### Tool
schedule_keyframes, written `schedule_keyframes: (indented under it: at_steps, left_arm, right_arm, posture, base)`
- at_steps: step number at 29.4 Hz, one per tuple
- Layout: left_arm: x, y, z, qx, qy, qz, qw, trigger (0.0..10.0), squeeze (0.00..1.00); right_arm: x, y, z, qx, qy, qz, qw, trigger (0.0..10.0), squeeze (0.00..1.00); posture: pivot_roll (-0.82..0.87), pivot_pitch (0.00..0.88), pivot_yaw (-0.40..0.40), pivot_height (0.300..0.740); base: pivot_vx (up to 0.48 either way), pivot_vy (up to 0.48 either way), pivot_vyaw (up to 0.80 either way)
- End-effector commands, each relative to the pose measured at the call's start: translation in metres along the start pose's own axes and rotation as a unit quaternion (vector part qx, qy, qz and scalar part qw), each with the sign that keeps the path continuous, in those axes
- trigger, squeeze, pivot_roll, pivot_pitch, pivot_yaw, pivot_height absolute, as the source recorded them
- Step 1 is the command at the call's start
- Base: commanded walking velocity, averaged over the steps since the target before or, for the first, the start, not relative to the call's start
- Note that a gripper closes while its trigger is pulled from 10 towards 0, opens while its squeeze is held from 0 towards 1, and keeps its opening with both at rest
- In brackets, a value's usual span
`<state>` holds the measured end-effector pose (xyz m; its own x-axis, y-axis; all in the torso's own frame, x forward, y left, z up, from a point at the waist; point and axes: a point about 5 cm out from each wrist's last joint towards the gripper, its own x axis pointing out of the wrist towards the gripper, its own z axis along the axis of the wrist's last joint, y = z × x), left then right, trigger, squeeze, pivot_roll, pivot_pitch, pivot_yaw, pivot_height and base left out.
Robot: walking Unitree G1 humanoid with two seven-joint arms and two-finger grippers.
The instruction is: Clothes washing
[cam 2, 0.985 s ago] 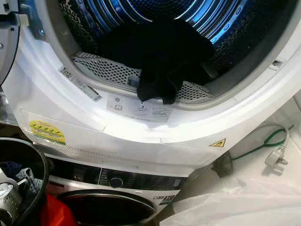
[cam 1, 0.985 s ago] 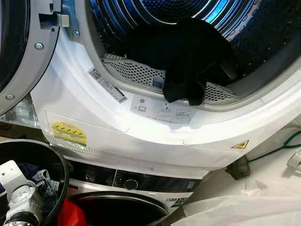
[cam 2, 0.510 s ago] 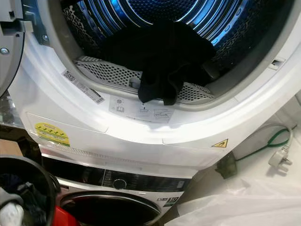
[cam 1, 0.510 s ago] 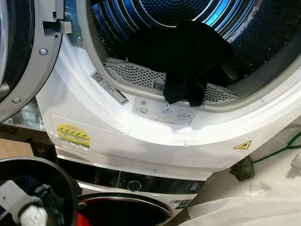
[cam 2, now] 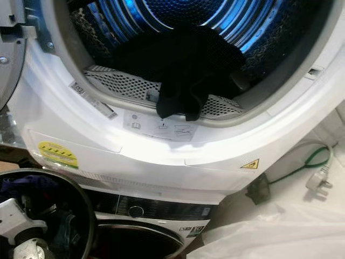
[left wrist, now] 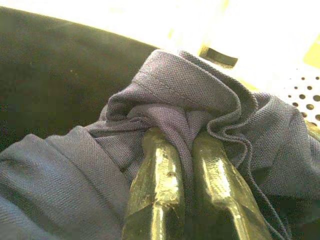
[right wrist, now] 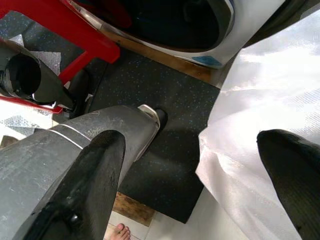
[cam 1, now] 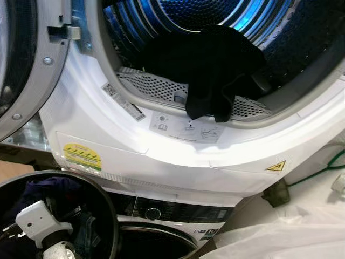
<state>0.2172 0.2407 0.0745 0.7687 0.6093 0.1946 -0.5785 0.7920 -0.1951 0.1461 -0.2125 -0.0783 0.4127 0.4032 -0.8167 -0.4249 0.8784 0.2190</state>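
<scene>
- While the left gripper (left wrist: 182, 150) sits down inside the round black laundry basket (cam 1: 105, 202), its two long fingers (left wrist: 155, 175) are pressed nearly together with a fold of dark blue woven cloth (left wrist: 170, 95) pinched between them
- More of that dark blue garment bunches on both sides of the fingers and lies against the basket's dark inner wall behind them
- Above and ahead of the left gripper stands the white front-loading dryer (cam 1: 178, 156) with its round door (cam 1: 21, 65) swung wide to the left
- A black crumpled garment (cam 1: 213, 70) lies in the blue-lit drum (cam 2: 178, 11), one corner hanging over the perforated grey lint screen (cam 1: 156, 86) at the drum's mouth
- Below the dryer, just beside the basket, is the dark control strip with a round knob (cam 1: 152, 213) on the lower washing machine
- The right gripper (right wrist: 200, 175) hangs low with its black fingers spread wide and nothing between them
- Beneath it lie a dark speckled floor mat (right wrist: 165, 165) and white translucent plastic sheeting (right wrist: 250, 100); a red plastic frame (right wrist: 65, 30) is further off
- A white plug on a whitish-grey cable (cam 2: 315, 167) rests on the floor right of the dryer
</scene>
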Motion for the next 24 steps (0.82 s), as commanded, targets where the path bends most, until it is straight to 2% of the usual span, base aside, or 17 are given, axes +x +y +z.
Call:
schedule_keyframes:
  at_steps: [1, 5, 8, 13, 15, 16, 17, 20, 22, 23, 24]
  left_arm:
    - [-0.01, -0.005, 0.0, 0.001, 0.007, -0.007, 1.0, 0.0, 0.0]
    - [-0.016, -0.004, 0.005, 0.003, 0.006, -0.011, 1.0, 0.0, 0.0]
    - [-0.022, -0.007, 0.012, 0.009, 0.001, -0.039, 0.999, 0.0, 0.0]
    - [-0.026, -0.012, 0.029, -0.016, -0.006, -0.107, 0.994, 0.0, 0.0]
    - [-0.026, -0.012, 0.032, -0.022, -0.005, -0.114, 0.993, 0.0, 0.0]
    - [-0.027, -0.02, 0.039, -0.058, 0.009, -0.175, 0.983, 0.0, 0.0]
    - [-0.027, -0.022, 0.042, -0.064, 0.011, -0.204, 0.977, 0.0, 0.0]
    - [-0.026, -0.022, 0.045, -0.056, 0.023, -0.271, 0.961, 0.0, 0.0]
    - [-0.026, -0.022, 0.045, -0.053, 0.028, -0.284, 0.957, 0.0, 0.0]
    - [-0.027, -0.022, 0.046, -0.049, 0.035, -0.311, 0.948, 0.0, 0.0]
    - [-0.031, -0.027, 0.053, -0.05, 0.047, -0.382, 0.922, 0.0, 0.0]
  right_arm:
    - [-0.003, -0.007, -0.002, 0.005, 0.004, -0.012, 1.0, 10.0, 0.0]
    - [-0.003, -0.008, 0.001, 0.004, 0.003, -0.013, 1.0, 10.0, 0.0]
    - [-0.002, -0.009, 0.003, 0.002, 0.003, -0.013, 1.0, 10.0, 0.0]
    - [0.0, -0.012, 0.01, -0.001, 0.0, -0.014, 1.0, 10.0, 0.0]
    - [0.0, -0.012, 0.011, -0.001, 0.0, -0.015, 1.0, 10.0, 0.0]
    - [0.001, -0.012, 0.014, -0.006, 0.001, -0.012, 1.0, 10.0, 0.0]
    - [0.002, -0.012, 0.015, -0.008, 0.001, -0.011, 1.0, 10.0, 0.0]
    - [0.004, -0.01, 0.019, -0.008, 0.0, -0.009, 1.0, 10.0, 0.0]
    - [0.004, -0.01, 0.019, -0.008, -0.001, -0.009, 1.0, 10.0, 0.0]
    - [0.005, -0.01, 0.02, -0.008, -0.002, -0.008, 1.0, 10.0, 0.0]
    - [0.007, -0.008, 0.023, -0.008, -0.004, -0.007, 1.0, 10.0, 0.0]
  posture:
    - [-0.01, 0.031, -0.224, 0.74]
    - [0.0, 0.03, -0.225, 0.74]
    - [0.01, 0.026, -0.228, 0.74]
    - [0.04, 0.018, -0.231, 0.74]
    - [0.05, 0.017, -0.232, 0.74]
    - [0.07, 0.014, -0.235, 0.74]
    - [0.08, 0.016, -0.237, 0.74]
    - [0.08, 0.014, -0.237, 0.74]
    - [0.08, 0.014, -0.237, 0.74]
    - [0.09, 0.007, -0.235, 0.74]
    - [0.09, 0.002, -0.228, 0.74]
  base:
    - [0.0, 0.0, 0.0]
    - [0.0, 0.0, 0.0]
    - [0.0, 0.0, 0.0]
    - [0.0, 0.0, 0.0]
    - [0.0, 0.0, 0.0]
    - [0.0, 0.0, 0.0]
    - [0.0, 0.0, 0.0]
    - [0.0, 0.0, 0.0]
    - [0.0, 0.0, 0.0]
    - [0.0, 0.0, 0.0]
    - [0.0, 0.0, 0.0]
